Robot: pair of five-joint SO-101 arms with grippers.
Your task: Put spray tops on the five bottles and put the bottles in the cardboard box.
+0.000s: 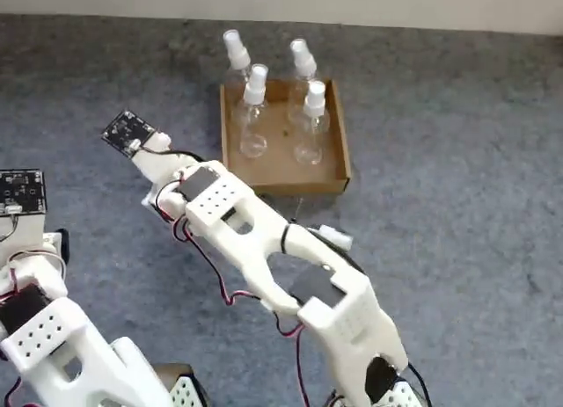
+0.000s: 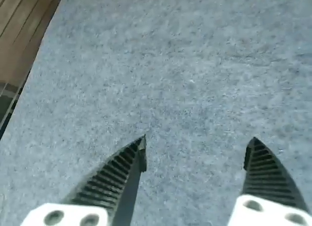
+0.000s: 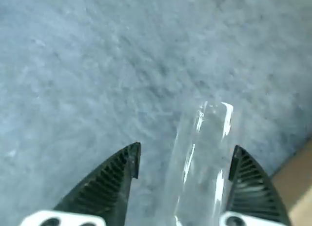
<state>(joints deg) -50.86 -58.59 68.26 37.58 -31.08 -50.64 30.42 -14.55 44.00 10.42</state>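
two robot arms in white printed plastic, blocky and angular. on the right arm (image 1: 264,240), open cut-outs along the long link, a flat panel (image 1: 215,196) dotted with a grid of small holes, dark motor bodies in the gaps. thin red and black cables (image 1: 222,293) looping loose beside the joints. same dotted panel on the left arm (image 1: 53,337). small black circuit board (image 1: 127,133) at each wrist. left gripper (image 2: 197,140) and right gripper (image 3: 186,148) alike: black, ribbed, pointed fingers (image 2: 117,174) on white mounts (image 2: 63,217) with round screw holes.
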